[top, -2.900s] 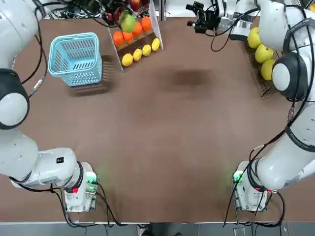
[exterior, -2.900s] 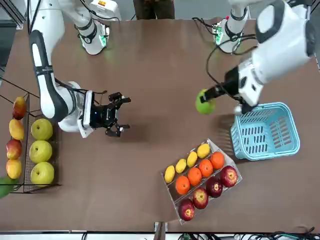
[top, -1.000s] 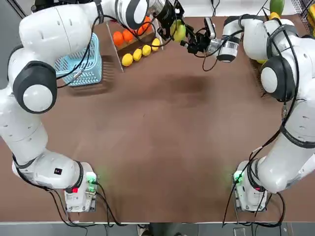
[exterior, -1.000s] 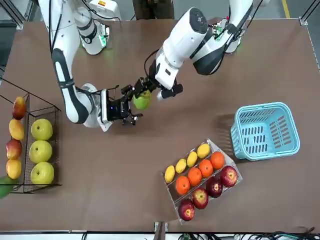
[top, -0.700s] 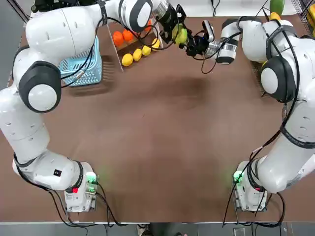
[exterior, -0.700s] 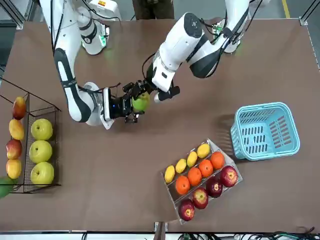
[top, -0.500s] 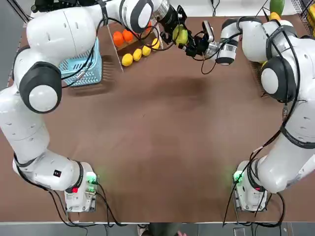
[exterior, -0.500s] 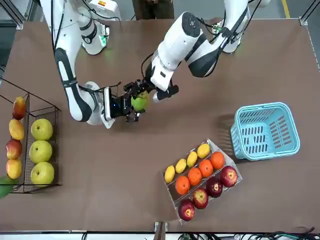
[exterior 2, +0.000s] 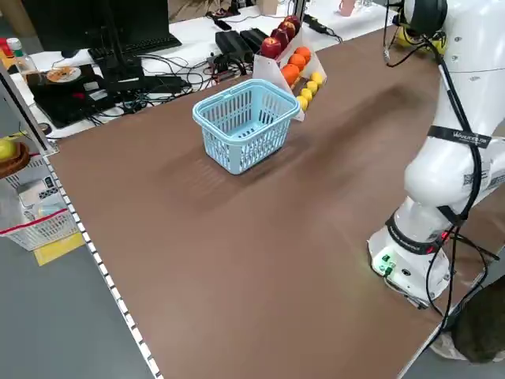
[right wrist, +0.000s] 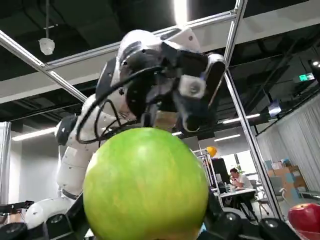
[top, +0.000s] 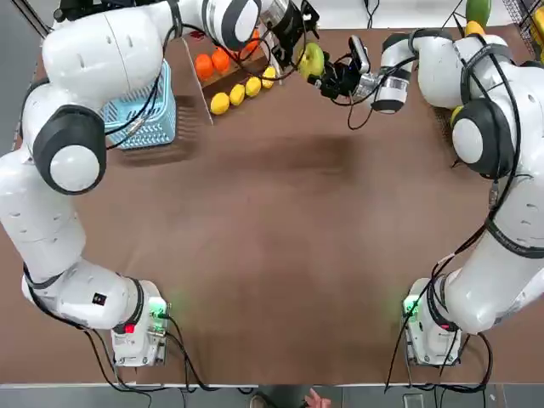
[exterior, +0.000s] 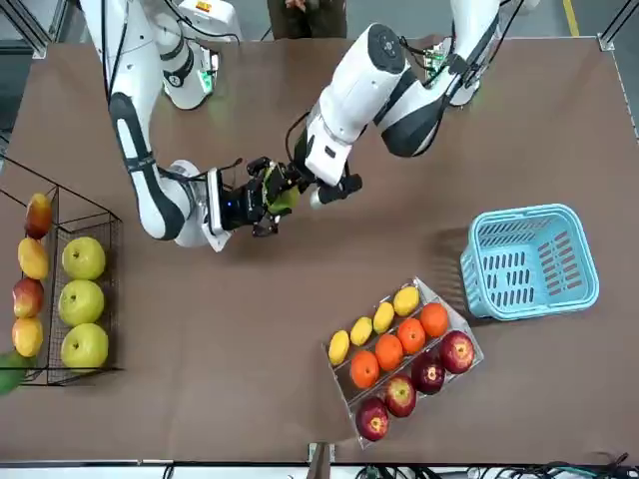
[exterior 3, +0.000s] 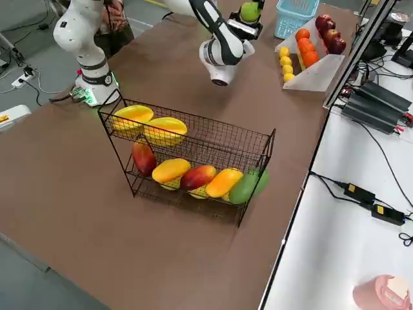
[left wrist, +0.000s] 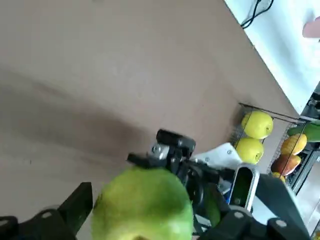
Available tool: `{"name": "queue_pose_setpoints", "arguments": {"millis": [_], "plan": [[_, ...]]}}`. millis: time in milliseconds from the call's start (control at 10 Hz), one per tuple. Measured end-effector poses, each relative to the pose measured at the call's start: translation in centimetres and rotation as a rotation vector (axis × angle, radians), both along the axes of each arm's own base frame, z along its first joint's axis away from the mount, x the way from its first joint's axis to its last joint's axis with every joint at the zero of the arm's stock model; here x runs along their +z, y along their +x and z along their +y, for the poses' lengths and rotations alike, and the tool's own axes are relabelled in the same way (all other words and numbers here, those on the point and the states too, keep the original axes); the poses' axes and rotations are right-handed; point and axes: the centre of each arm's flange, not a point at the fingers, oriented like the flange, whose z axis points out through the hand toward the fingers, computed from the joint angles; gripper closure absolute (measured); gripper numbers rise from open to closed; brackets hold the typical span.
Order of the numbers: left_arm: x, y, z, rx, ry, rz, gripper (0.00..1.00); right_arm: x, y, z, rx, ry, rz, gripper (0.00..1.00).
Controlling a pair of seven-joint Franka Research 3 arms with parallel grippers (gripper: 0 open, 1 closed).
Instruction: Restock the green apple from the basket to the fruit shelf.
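Above the brown tabletop (exterior: 300, 289), keep the green apple (right wrist: 145, 182) steady in the right gripper (right wrist: 145, 212), clasped; ease the left gripper (left wrist: 149, 200), spread open around it, straight back without twisting. Afterwards, carry smoothly towards the fruit shelf (exterior 3: 270, 145), well apart.

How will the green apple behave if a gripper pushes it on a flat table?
The green apple would probably roll, since its shape is nearly round. Its skin looks smooth and a little shiny, so it may slip under a light grip. It seems firm, showing no dent between the right gripper's jaws.
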Motion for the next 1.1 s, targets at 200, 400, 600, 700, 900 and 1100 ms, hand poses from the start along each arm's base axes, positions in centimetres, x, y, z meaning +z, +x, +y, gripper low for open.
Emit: {"name": "queue_pose_setpoints", "arguments": {"millis": [200, 400, 600, 700, 900, 1100], "plan": [[2.4, 0.5, 2.6, 0.0, 0.068, 0.014, 0.0, 0.0, 0.0, -0.4, 0.009, 0.004, 0.015, 0.11], [4.3, 0.9, 6.2, -0.033, 0.168, 0.025, 0.0, 0.0, 0.9, -2.6, 0.015, -0.018, 0.051, 0.11], [4.8, 1.0, 9.8, -0.027, 0.256, 0.05, 0.0, 2.1, 2.8, -6.9, 0.035, -0.088, 0.059, 0.11], [5.0, 1.1, 12.3, -0.021, 0.304, 0.053, 0.0, 3.9, 4.2, -9.6, 0.041, -0.138, 0.056, 0.11], [5.6, 3.2, 19.6, -0.007, 0.391, 0.07, 0.0, 7.0, 6.2, -12.8, 0.033, -0.226, 0.055, 0.11], [5.9, 6.1, 27.2, -0.004, 0.426, 0.065, 0.0, 8.8, 8.0, -14.3, 0.029, -0.357, 0.056, 0.11]]}}
